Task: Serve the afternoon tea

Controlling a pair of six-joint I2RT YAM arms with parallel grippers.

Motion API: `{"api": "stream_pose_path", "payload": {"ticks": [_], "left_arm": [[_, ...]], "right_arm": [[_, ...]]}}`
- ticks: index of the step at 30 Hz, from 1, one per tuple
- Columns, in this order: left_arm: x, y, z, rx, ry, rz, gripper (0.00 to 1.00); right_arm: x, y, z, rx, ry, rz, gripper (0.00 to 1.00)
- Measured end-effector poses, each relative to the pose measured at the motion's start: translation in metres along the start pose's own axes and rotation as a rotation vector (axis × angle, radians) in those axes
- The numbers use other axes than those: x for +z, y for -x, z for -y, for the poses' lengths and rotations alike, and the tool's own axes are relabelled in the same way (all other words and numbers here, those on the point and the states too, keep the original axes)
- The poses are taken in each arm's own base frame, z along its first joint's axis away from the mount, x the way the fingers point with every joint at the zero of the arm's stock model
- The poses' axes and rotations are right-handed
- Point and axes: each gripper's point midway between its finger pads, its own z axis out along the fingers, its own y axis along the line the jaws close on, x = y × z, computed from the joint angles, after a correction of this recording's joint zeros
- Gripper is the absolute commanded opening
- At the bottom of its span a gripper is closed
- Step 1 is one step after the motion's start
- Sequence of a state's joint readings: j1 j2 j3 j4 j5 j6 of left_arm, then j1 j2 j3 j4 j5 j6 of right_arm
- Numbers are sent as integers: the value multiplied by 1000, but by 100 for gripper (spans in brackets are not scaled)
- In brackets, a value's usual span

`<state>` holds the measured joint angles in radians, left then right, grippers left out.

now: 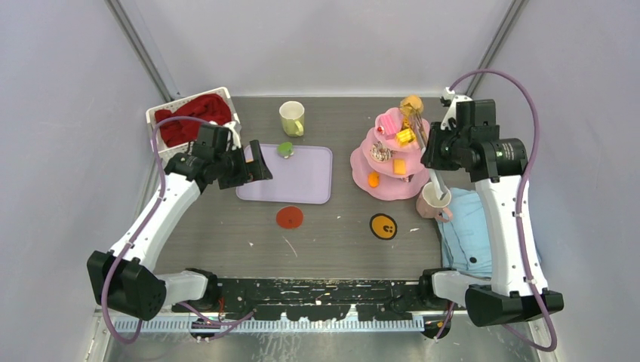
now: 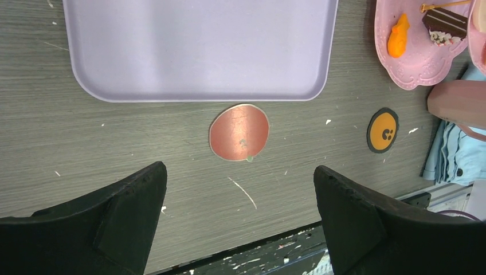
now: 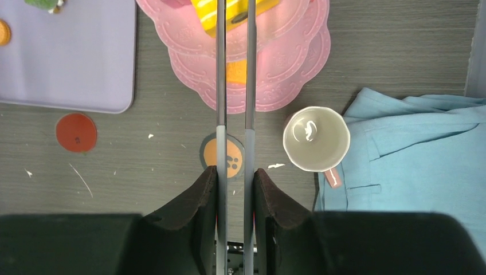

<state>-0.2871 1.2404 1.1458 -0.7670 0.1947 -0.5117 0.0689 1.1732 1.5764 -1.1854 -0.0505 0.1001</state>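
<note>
1. The right gripper [image 3: 234, 172] is squeezed nearly shut on a pair of metal tongs [image 3: 219, 86]. Their arms run out over the pink stand [image 3: 298, 63], which sits at about 2 o'clock on the bench [image 1: 332, 241].
2. The tong arms pass across a yellow cake [image 3: 234, 7] on an upper tier. The tips run off the top of the wrist view, but the top view shows a golden bun at them.
3. The step looks to me like setting that bun on the stand. I'd keep an even squeeze, come straight down and keep clear of the tier rims. I'd let go only once the bun sits flat, then lift straight out.
4. The left gripper [image 2: 240, 168] hangs wide open with nothing in it, above the left end of the lilac tray.
5. A green pastry [image 1: 285, 149] waits on the lilac tray [image 1: 302, 185] at 11 o'clock, likely next for the tongs.
6. The pale mug [image 1: 291, 118] stands near 12 o'clock. The pink mug [image 3: 316, 138] is at 3 o'clock, beside the blue towel [image 3: 412, 149]. Neither is on a coaster.
7. I can read no brand, label or writing anywhere. The orange coaster [image 2: 383, 130] at 4 o'clock carries only black dots.
</note>
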Motion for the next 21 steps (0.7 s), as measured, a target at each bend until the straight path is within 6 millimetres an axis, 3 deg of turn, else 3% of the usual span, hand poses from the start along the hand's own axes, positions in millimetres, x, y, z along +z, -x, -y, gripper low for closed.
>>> {"api": "stream_pose_path", "payload": {"ticks": [12,21], "left_arm": [[2,-1,0,-4,-3,-12,99],[4,-2,1,-6,-5,-17,99]], "right_arm": [[6,-11,1,-27,-39,-73,24],[3,-12,5,-28,-62,-71,36]]}}
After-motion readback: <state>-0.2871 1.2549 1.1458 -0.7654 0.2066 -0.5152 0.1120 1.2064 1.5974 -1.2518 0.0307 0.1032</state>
